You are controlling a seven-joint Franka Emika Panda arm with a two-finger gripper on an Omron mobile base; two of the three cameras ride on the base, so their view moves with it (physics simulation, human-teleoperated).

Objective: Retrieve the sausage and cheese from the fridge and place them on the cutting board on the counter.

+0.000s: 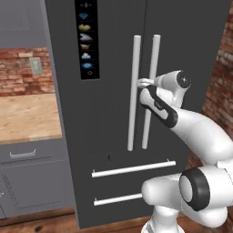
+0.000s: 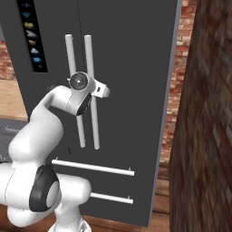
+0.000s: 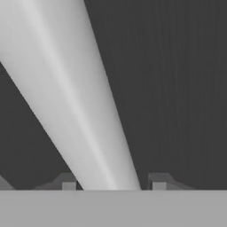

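The dark grey fridge point(image 1: 113, 118) point(image 2: 131, 90) stands with both doors shut, so the sausage and cheese are hidden inside. My gripper point(image 1: 144, 83) point(image 2: 100, 91) is up against the pair of long silver bar handles point(image 1: 134, 59) point(image 2: 89, 50) at mid height. In the hand view one silver handle point(image 3: 75, 97) runs slanted between my two fingertips point(image 3: 67, 181), and my gripper point(image 3: 113, 182) is open around it with a small gap on one side. A stretch of the tan counter point(image 1: 27, 118) lies left of the fridge. The cutting board is out of view.
Two horizontal drawer handles point(image 1: 133, 169) point(image 2: 93, 167) cross the fridge's lower part. Grey cabinets with a silver handle point(image 1: 22, 154) sit under the counter. A brick wall point(image 2: 204, 136) stands close on the right of the fridge, and brick backsplash point(image 1: 22, 73) rises behind the counter.
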